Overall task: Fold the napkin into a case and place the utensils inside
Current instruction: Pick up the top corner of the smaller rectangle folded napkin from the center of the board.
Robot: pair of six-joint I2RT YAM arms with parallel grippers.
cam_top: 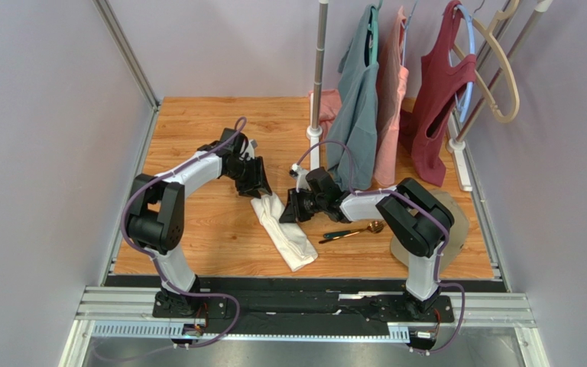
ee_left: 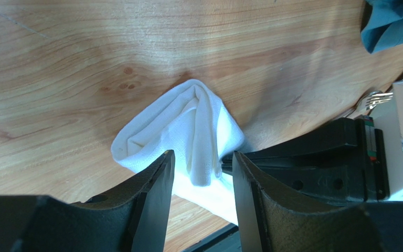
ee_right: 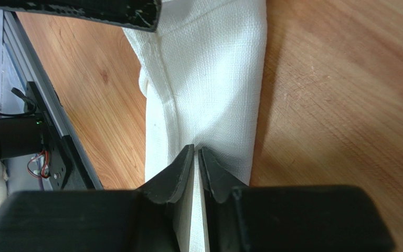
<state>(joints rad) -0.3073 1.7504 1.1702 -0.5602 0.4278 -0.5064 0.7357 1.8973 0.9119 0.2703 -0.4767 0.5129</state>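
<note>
Napkin (cam_top: 285, 229): lying on the wooden table (cam_top: 197, 229) between the two arms, folded into a long white strip, slanting from the grippers down toward the near edge.

Left gripper (ee_left: 202, 160): hovering over the strip's far end with jaws standing apart, straddling the bunched cloth, a raised fold sitting in the gap. Showing this only in its own wrist view; from above, showing the fingers reaching past the wrist to the cloth.

Right gripper (ee_right: 195, 155): clamping a ridge of the napkin, jaws drawn almost together with only cloth between them. Showing plainly in the right wrist view; from above, appearing merely as a dark block pressing against the strip's right side.

Spoon (cam_top: 354, 232): lying on the table right of the napkin, apart from it, gold head pointing right. Appearing only from above.

Fork tines (ee_left: 378, 97): peeking past the right gripper's black body, in the left wrist view alone.

Hanging garments (cam_top: 384, 115): dangling at the back in teal, pink and maroon, seen whole only from above.

Metal rail (ee_right: 35, 105): running along the near edge, showing beside the cloth in the right wrist view.
</note>
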